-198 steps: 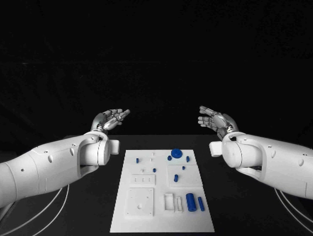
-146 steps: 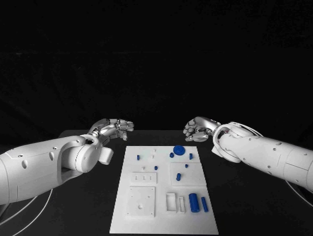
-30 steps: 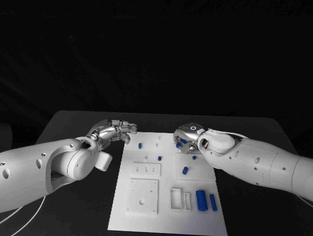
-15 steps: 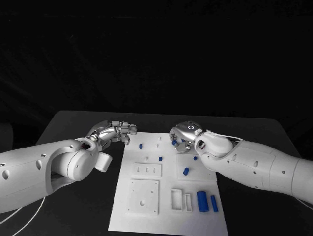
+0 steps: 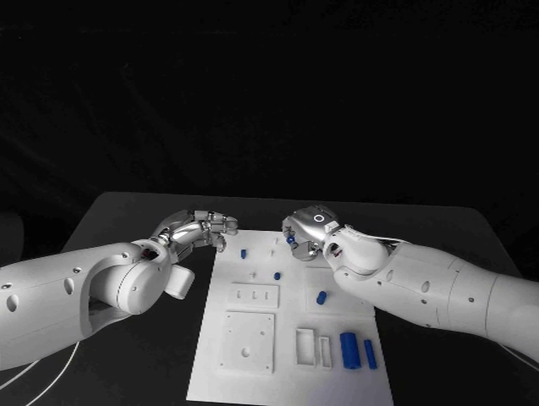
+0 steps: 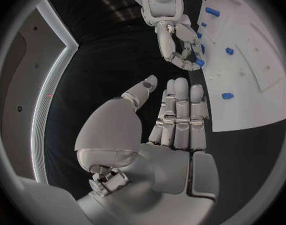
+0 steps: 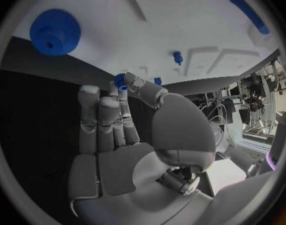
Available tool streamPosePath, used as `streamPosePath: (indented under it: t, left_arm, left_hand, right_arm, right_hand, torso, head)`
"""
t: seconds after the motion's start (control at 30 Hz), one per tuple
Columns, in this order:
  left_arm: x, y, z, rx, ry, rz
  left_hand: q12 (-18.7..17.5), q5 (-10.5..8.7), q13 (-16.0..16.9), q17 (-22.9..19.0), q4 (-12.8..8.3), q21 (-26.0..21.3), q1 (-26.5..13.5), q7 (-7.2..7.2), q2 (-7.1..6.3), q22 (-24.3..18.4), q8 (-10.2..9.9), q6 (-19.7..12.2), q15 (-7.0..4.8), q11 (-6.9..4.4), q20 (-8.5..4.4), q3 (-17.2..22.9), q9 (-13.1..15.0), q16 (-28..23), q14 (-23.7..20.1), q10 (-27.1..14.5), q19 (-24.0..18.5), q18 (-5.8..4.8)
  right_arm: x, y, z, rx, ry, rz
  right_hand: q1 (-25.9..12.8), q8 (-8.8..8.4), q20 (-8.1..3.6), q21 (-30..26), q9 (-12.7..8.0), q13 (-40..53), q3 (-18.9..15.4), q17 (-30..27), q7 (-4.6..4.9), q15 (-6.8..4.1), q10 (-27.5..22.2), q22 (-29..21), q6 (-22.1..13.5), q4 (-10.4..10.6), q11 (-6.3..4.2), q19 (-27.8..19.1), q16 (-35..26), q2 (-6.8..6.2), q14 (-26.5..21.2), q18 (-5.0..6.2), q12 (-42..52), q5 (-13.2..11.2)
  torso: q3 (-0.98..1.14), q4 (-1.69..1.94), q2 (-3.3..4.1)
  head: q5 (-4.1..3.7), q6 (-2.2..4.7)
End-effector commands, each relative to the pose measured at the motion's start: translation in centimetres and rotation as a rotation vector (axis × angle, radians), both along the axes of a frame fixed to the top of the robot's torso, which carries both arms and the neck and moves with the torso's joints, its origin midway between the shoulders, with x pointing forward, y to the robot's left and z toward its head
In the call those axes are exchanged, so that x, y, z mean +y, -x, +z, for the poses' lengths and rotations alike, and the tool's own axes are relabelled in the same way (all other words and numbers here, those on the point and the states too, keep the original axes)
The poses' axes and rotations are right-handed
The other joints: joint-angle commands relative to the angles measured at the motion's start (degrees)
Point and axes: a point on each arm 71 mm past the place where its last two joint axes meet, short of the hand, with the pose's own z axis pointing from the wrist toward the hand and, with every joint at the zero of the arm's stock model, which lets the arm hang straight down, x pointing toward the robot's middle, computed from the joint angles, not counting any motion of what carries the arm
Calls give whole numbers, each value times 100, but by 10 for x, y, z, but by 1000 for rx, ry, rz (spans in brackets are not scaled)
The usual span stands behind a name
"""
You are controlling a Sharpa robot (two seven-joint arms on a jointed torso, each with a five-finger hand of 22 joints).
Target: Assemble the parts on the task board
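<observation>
Left hand [image 5: 200,228] hangs over the black table [image 5: 123,211], just off the left edge of the white board [image 5: 251,338], near its far corner. Left wrist view: its fingers [image 6: 180,115] lie straight and pressed side by side, thumb set a little apart, nothing between them. It touches neither board nor parts.

Right hand [image 5: 308,237] is over the far end of the board, back of the hand up, fingers pointing down toward the plate. Right wrist view: three fingers [image 7: 99,120] are extended and close together; the thumb and one finger meet at a small blue piece [image 7: 120,80], which sits right at their tips. Looks like a pinch; whether the piece is lifted clear of the board I cannot tell. The left wrist view shows the same hand [image 6: 180,47] with fingers curled down and a blue spot at the tips.

A blue gear [image 7: 54,31] lies flat on the board beside that hand, apart from the fingers. A small blue peg [image 7: 178,58] stands on the board further off.

Head view, board layout: one small blue peg [image 5: 243,252] near the far left, another [image 5: 277,275] mid-board, a short blue piece [image 5: 321,297] right of centre. Two blue cylinders, the thicker [image 5: 349,349] and the thinner [image 5: 371,353], lie side by side at the near right corner.
</observation>
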Motion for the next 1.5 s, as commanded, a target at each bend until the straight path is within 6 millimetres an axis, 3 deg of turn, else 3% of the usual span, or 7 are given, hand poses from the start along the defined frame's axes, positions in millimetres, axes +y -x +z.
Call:
streamPosePath:
  t: [0.03,0.43,0.57,0.67,0.83,1.13,1.5]
  left_arm:
    - [-4,0,2,-13,4,-9]
    - [-6,-1,3,-17,3,-7]
    - [-7,-2,5,-22,3,-7]
    - [-7,-2,7,-26,4,-9]
    - [-10,-1,11,-33,6,-15]
    - [-11,-1,18,-47,5,-20]
    - [-13,0,21,-51,6,-27]
  left_hand:
    - [-38,-10,9,8,-17,23,-56,21,-4,92,-37,28,-11,38,-33,32,9,18,-33,13,-23,112]
    - [-50,-7,14,10,-26,35,-62,30,-9,89,-54,10,-10,39,-32,41,12,24,-28,12,-22,116]
    - [-51,-6,15,10,-27,37,-61,31,-8,89,-55,10,-10,39,-32,43,14,24,-28,13,-22,116]
    - [-52,-5,16,9,-30,38,-60,31,-8,88,-56,11,-10,39,-32,45,15,24,-29,13,-23,117]
    - [-54,-5,18,9,-34,41,-59,31,-10,88,-57,11,-10,39,-32,48,17,24,-29,14,-23,118]
    - [-56,-6,19,9,-36,44,-60,31,-14,87,-57,12,-10,40,-31,48,19,25,-29,14,-23,118]
    - [-61,-6,22,10,-42,49,-60,30,-21,86,-59,16,-9,40,-31,53,24,27,-28,15,-24,119]
  right_arm:
    - [6,0,2,-36,12,1]
    - [24,0,2,-42,21,16]
    - [28,-1,2,-42,24,17]
    - [30,-3,2,-47,31,16]
    - [30,-6,1,-56,46,10]
    - [32,-6,1,-60,49,8]
    - [34,-7,1,-56,54,9]
  right_hand:
    - [8,21,-175,29,-1,0,42,-5,0,-105,315,9,44,-5,4,187,35,-45,-101,271,-13,-7]
    - [9,16,-176,30,2,3,65,-14,0,-105,315,12,43,2,4,188,45,-51,-105,271,-24,-5]
    - [10,15,-177,30,3,3,69,-16,0,-104,316,13,43,2,5,188,46,-52,-106,271,-26,-5]
    - [11,14,-177,30,3,4,74,-18,0,-104,315,14,43,2,5,187,48,-53,-106,271,-28,-5]
    - [11,14,-177,31,4,5,76,-19,0,-104,316,14,43,2,5,188,50,-55,-107,271,-29,-5]
    - [14,11,-178,31,5,6,87,-23,0,-104,317,16,43,3,5,188,54,-61,-108,271,-33,-6]
    - [17,10,-179,33,8,9,100,-29,-1,-103,321,19,46,4,5,189,62,-68,-109,271,-38,-7]
  torso:
    - [-3,3,7]
    - [-11,7,9]
    - [-26,-1,10]
    - [-18,-3,14]
    - [-28,16,40]
    - [-73,65,112]
    - [-85,68,141]
  head:
    - [13,13]
    - [83,53]
    - [100,61]
    - [103,66]
    - [63,95]
    - [80,120]
    - [74,144]
